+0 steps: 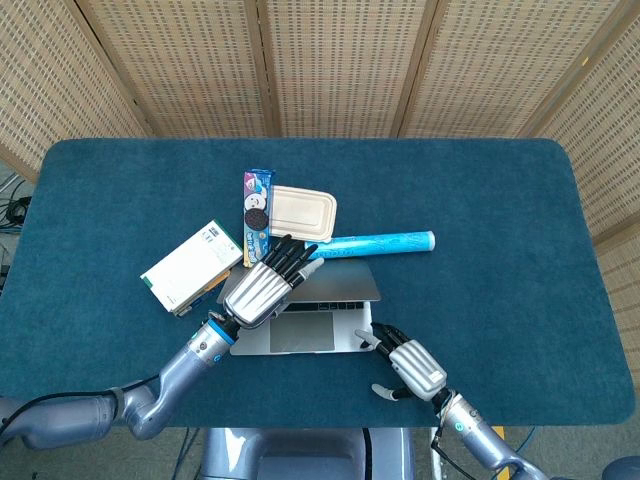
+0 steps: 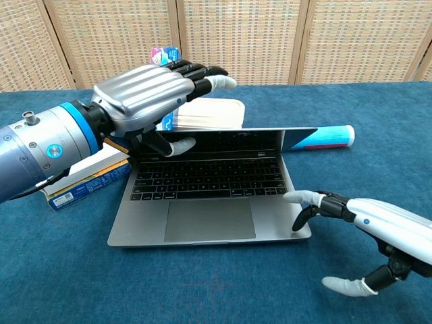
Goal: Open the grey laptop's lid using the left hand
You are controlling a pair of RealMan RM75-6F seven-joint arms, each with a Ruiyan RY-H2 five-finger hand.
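Two robot hands are seen by the grey laptop (image 2: 209, 182), which sits near the front of the blue surface (image 1: 480, 220). The lid (image 2: 226, 140) is under the open left robot hand (image 2: 145, 101), thumb on the screen side. The right robot hand (image 2: 378, 229) is spread wide, holding nothing. The lid should be pushed back slowly so the base is not slid.
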